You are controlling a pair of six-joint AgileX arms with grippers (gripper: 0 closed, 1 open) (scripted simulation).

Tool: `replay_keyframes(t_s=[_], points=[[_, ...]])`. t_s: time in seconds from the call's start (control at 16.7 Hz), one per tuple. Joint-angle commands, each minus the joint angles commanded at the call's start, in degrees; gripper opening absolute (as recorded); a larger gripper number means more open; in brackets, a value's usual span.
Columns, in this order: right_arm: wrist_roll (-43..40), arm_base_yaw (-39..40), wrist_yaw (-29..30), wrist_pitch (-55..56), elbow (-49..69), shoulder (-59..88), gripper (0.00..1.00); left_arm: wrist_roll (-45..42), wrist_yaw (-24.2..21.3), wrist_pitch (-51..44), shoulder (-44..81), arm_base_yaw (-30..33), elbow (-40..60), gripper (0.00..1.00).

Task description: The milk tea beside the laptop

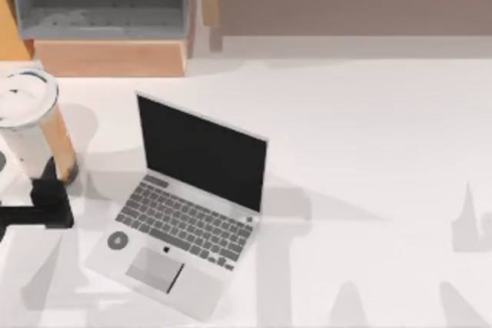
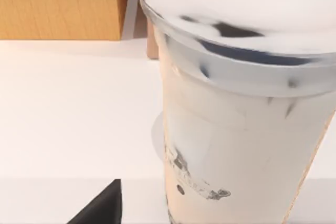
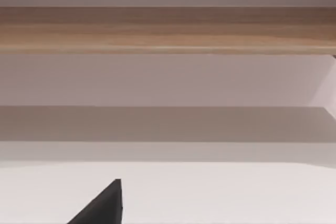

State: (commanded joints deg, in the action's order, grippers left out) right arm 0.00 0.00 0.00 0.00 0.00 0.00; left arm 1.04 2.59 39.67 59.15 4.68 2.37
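A: Table (image 1: 369, 151) first, white, w/ wooden shelving (image 1: 108, 59) along the 12 o'clock edge. Laptop (image 1: 184, 205) sits open around 7 o'clock from centre, screen up, keyboard angled toward 7 o'clock.

B: And the milk tea (image 1: 34, 128)?

A: Far out at 9 o'clock, near the table's left edge, upright, lid on. Apart from the laptop w/ bare table between, so it's not really beside it yet, imo.

B: Left gripper (image 1: 50, 190)?

A: Right at the cup's base on its 6 o'clock side. The top view has the dark fingers close to the lower wall. Can't tell if it's clamped on or just close. The left wrist view has the cup wall very near w/ one dark fingertip (image 2: 102, 205) low down, nothing decisive.

B: Right arm?

A: Parked off toward 3 o'clock; its wrist cam faces the shelving across bare table, and I can't tell its finger state.

B: How will the cup handle?

A: Judgement only: full, so fairly heavy and top-heavy, being tall. Thin clear plastic wall will flex if squeezed hard and is prob slick. Best to hold mid-to-lower body, moderate squeeze, keep it vertical, move slow. Lid may pop if the wall is crushed.
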Motion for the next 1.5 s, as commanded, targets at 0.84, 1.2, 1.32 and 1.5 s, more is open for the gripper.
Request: replay_keyframes(t_s=[0.84, 1.2, 1.32, 1.5], points=[[0.00, 0.00, 0.00, 0.00, 0.00, 0.00, 1.00, -0.44, -0.99, 19.38, 30.11, -0.63, 10.36, 1.00], [0.00, 0.00, 0.00, 0.00, 0.00, 0.00, 1.00, -0.52, -1.26, 23.64, 36.46, -0.80, 12.83, 1.00], [0.00, 0.00, 0.00, 0.00, 0.00, 0.00, 1.00, -0.52, -1.26, 23.64, 36.46, -0.80, 12.83, 1.00], [0.00, 0.00, 0.00, 0.00, 0.00, 0.00, 1.00, -0.52, -1.26, 23.64, 36.46, -0.80, 12.83, 0.77]])
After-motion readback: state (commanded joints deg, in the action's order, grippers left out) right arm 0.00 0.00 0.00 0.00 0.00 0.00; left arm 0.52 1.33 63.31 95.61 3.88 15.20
